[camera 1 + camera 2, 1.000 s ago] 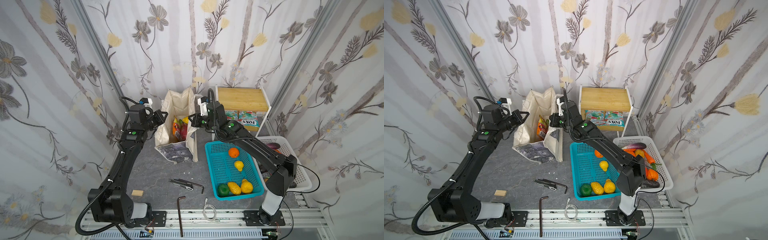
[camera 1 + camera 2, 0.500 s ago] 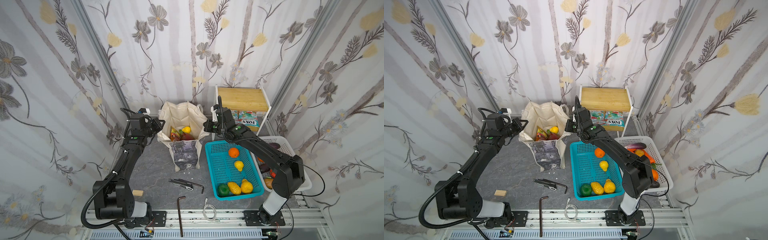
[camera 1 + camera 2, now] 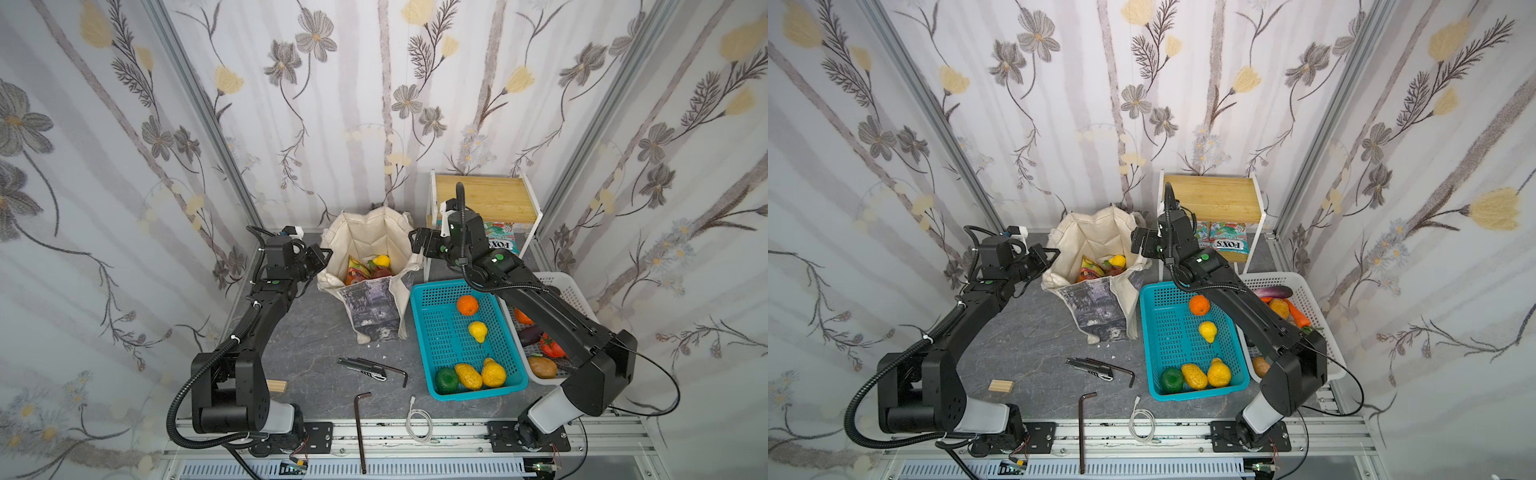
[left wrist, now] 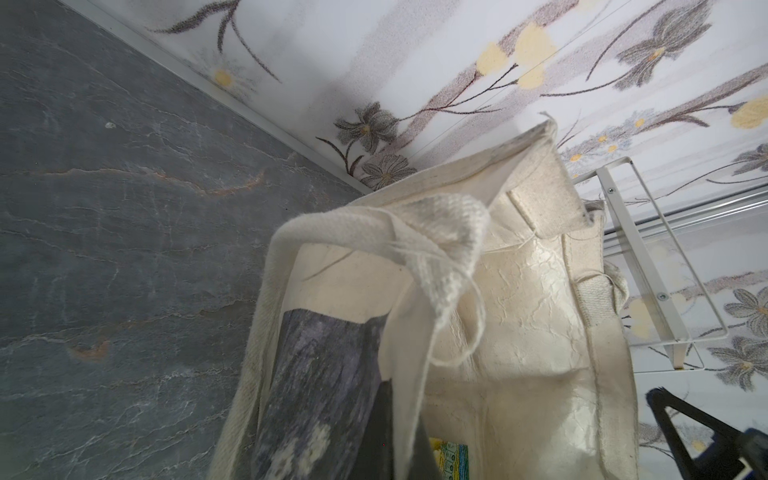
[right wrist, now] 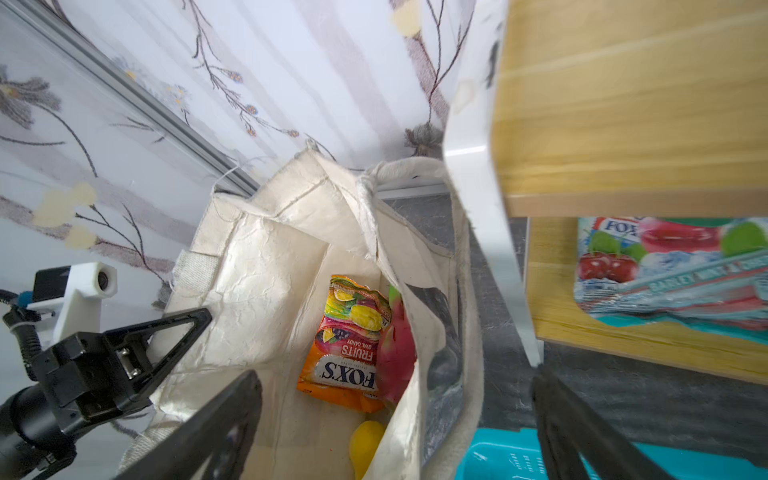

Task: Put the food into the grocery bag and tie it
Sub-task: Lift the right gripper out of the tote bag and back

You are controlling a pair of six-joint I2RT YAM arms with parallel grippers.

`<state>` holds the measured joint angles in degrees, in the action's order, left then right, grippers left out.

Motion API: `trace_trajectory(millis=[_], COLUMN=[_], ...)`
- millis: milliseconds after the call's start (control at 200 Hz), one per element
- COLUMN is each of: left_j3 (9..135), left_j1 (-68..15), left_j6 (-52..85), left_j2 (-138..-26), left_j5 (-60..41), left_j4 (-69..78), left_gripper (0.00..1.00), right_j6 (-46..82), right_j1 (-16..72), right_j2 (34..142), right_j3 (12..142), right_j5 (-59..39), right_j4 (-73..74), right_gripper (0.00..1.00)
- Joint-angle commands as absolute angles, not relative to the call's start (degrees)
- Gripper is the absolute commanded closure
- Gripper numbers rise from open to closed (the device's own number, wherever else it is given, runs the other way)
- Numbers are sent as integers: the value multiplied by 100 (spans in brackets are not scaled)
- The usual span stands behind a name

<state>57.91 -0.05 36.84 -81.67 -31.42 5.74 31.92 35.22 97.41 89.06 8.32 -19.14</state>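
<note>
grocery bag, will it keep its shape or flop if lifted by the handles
Probably floppy: in the left wrist view the handle droops in a twisted loop. The grocery bag likely sags where unsupported, since its creased walls slump outward. With food at the bottom, it should resist tipping.

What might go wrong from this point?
1. The right gripper, jaws open, grips nothing, so the soft bag may slump over the food.
2. A handle lies close to the shelf leg and may snag there when pulled up for tying.
3. The left gripper is shut at the opposite rim; a tug could tip the bag.
</note>
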Motion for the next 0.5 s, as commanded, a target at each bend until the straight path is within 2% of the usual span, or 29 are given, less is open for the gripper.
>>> trace_trajectory(millis=[0,120,185,255,345,415,495], left_j3=[5724,5673,5669,5665,5669,5660,5635], left_j1=[15,8,9,9,9,9,0], left_j6=[3586,3564,3569,3602,3656,3674,3630], left_j2=[-8082,-7992,-7989,-8015,-8042,-8001,-7922], left_j5=[-3160,-3182,-3182,-3179,-3259,-3260,-3174], left_j4=[782,782,782,782,782,782,782], left_gripper=[100,100,100,100,100,100,100], right_j6=[3244,3241,3254,3223,2950,3043,3247], right_j1=[3518,3507,3414,3147,2606,2067,1568], right_j2=[9290,8466,8074,7705,7202,6716,6154], right_j3=[8734,8237,7974,7745,7380,6758,5943], right_j5=[1888,2640,2719,2479,1686,1156,1016], right_j4=[-2137,-2163,-2173,-2248,-2296,-1922,-1350], right_gripper=[0,0,0,0,0,0,0])
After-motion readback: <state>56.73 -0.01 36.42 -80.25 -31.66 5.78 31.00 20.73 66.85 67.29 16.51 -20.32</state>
